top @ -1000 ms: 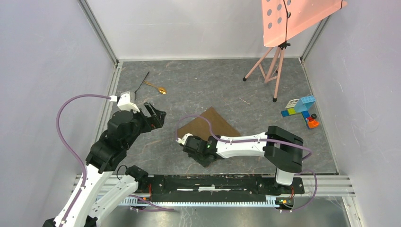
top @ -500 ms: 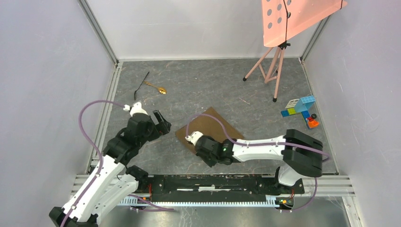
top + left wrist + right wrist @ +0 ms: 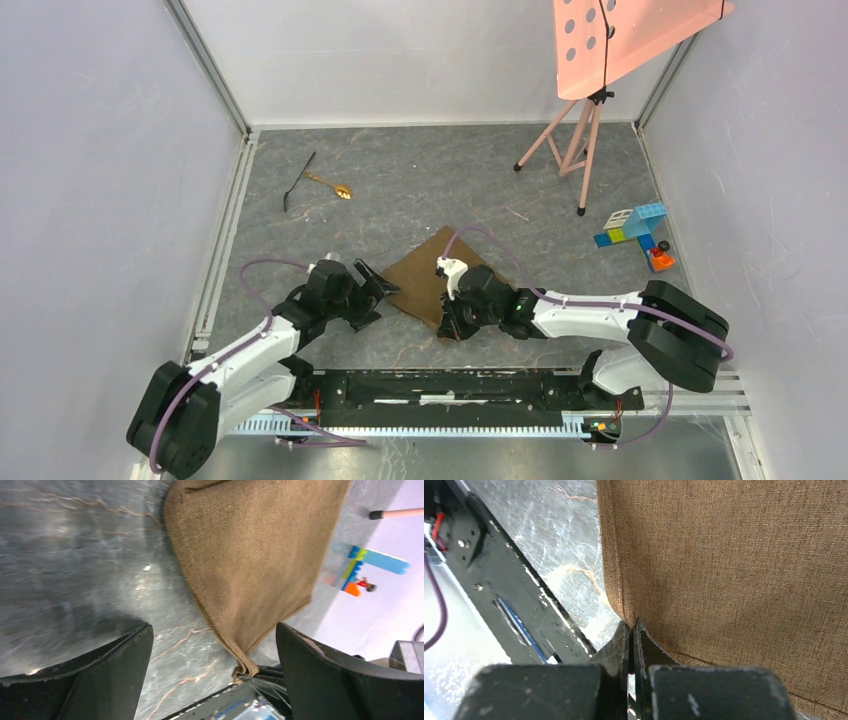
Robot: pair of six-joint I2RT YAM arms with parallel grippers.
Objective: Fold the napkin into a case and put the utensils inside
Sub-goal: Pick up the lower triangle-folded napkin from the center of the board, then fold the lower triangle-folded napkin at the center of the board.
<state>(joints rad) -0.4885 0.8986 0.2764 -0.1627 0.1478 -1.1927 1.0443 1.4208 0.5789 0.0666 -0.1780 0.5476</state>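
Top external: napkin (image 3: pixel 425 270) by the desk's (image 3: pixel 450 180) near edge.
Right fingers (image 3: pixel 616 650) clamp its near corner; left fingers (image 3: pixel 345 680) gape apart just beside its left corner.

Top view high, wide; wrist views close; all share napkin (image 3: pixel 425 275).

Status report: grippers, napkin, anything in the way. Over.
Right gripper shut on napkin, near corner. Left gripper open beside its left edge. Spoon, black utensil far left, not in cloth. Toy blocks far right, clear.
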